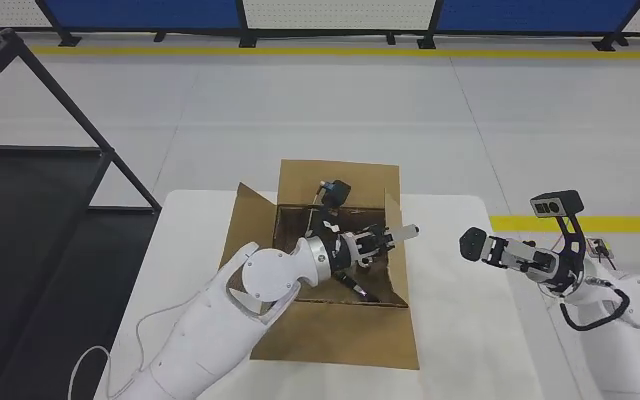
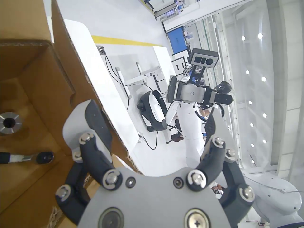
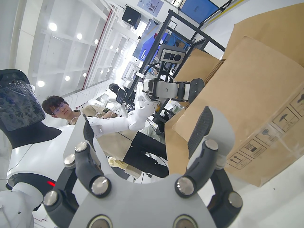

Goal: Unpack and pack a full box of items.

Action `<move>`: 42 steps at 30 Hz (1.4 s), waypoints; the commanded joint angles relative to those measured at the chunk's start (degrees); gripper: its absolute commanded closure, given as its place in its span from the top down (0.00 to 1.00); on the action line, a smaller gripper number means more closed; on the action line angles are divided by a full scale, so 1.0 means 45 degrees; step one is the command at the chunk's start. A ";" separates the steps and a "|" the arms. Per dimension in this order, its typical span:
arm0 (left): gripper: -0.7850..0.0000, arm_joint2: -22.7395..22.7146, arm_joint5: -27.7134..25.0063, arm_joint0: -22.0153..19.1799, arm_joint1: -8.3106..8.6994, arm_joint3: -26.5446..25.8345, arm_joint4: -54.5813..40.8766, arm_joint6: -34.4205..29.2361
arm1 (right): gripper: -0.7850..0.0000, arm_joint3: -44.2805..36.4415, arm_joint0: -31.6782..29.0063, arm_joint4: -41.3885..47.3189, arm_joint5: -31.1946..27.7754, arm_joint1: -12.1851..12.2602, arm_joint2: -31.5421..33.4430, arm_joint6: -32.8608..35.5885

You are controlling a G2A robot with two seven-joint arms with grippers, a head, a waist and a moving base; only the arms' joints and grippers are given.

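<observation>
Cardboard box [image 1: 330, 335], mouth up on the table [image 1: 450, 330], holds a metal cylinder [image 2: 9, 122] and a dark-handled tool [image 2: 28, 157] lying flat. Left gripper [image 2: 152, 112] straddles its flap, fingers spread. Right gripper [image 1: 470, 243], likewise spread, hangs beside the box.

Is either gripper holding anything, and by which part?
Nothing is held. The left gripper has jaws open astride the brown cardboard box's side flap, unclamped; the right gripper is open, empty.

white arm shells [image 1: 200, 340], black ribbed pads [image 2: 97, 119], silver screws [image 2: 110, 179], grey-plated left hand [image 2: 152, 117]
</observation>
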 commanded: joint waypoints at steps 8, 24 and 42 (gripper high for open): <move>1.00 -0.0040 -0.0063 0.0167 -0.0002 -0.0075 -0.0065 0.0122 | 1.00 -0.0713 -0.0335 0.0354 0.0100 0.0004 -0.0094 0.0095; 1.00 0.1874 -0.1164 -0.1578 -0.1459 0.2675 -0.0650 0.0739 | 1.00 -0.2647 -0.1649 0.1460 0.1726 0.0443 0.0739 0.1724; 1.00 0.2537 -0.2524 -0.2622 -0.2908 0.5217 -0.0946 0.0746 | 1.00 -0.1943 -0.1166 -0.0864 0.1355 0.0752 -0.0492 0.1350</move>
